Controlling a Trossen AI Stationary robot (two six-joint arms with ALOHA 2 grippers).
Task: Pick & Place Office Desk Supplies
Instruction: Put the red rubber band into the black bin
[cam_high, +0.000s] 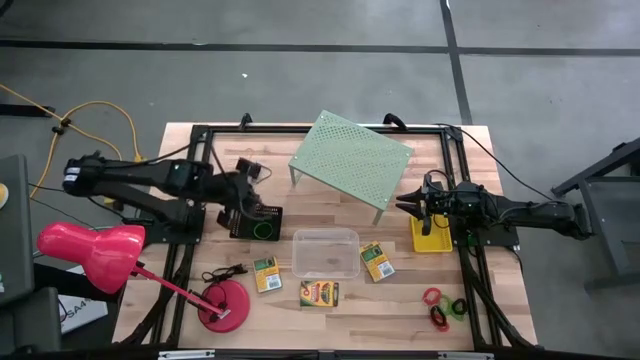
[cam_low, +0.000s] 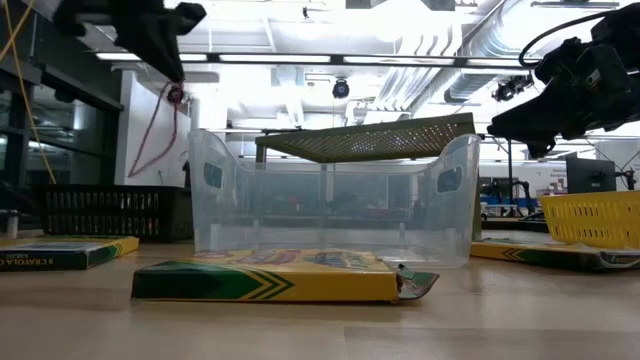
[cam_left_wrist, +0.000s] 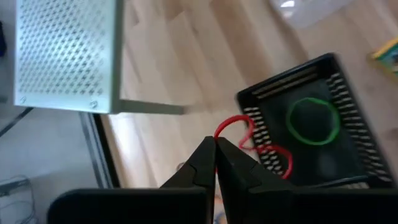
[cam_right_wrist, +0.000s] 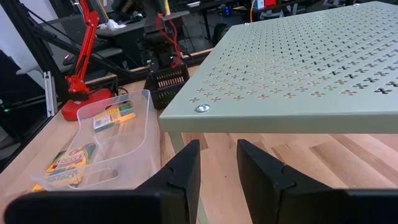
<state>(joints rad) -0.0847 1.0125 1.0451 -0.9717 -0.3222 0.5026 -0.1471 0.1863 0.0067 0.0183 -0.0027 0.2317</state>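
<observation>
My left gripper (cam_high: 248, 192) hovers over the far-left part of the small black mesh tray (cam_high: 272, 215) and is shut on a red rubber band (cam_left_wrist: 267, 151). A green rubber band (cam_left_wrist: 313, 120) lies flat on the tray's floor. My right gripper (cam_right_wrist: 217, 167) is open and holds nothing; it sits above the yellow basket's (cam_high: 432, 240) far-left corner, facing the pale green perforated shelf (cam_right_wrist: 323, 68). The clear tub (cam_high: 325, 252) stands mid-table. Three green-and-yellow card boxes (cam_high: 266, 273) (cam_high: 319, 293) (cam_high: 376, 260) lie flat around it. Red, green and black rings (cam_high: 442, 305) lie near the right front. My left gripper pinches the red rubber band at its top loop (cam_left_wrist: 225, 126) between the two shut fingertips (cam_left_wrist: 231, 155), coming from above. The band hangs slack below the fingers (cam_low: 160, 120) over the tray's wall. I cannot tell whether its lower end touches the tray.
A pink-red desk lamp (cam_high: 95, 250) stands at the table's left front, its round base (cam_high: 224, 303) on the table, with a black cable (cam_high: 225, 272) beside it. The green shelf (cam_high: 352, 160) stands on legs at the far middle. Bare wood lies between the tray and the shelf.
</observation>
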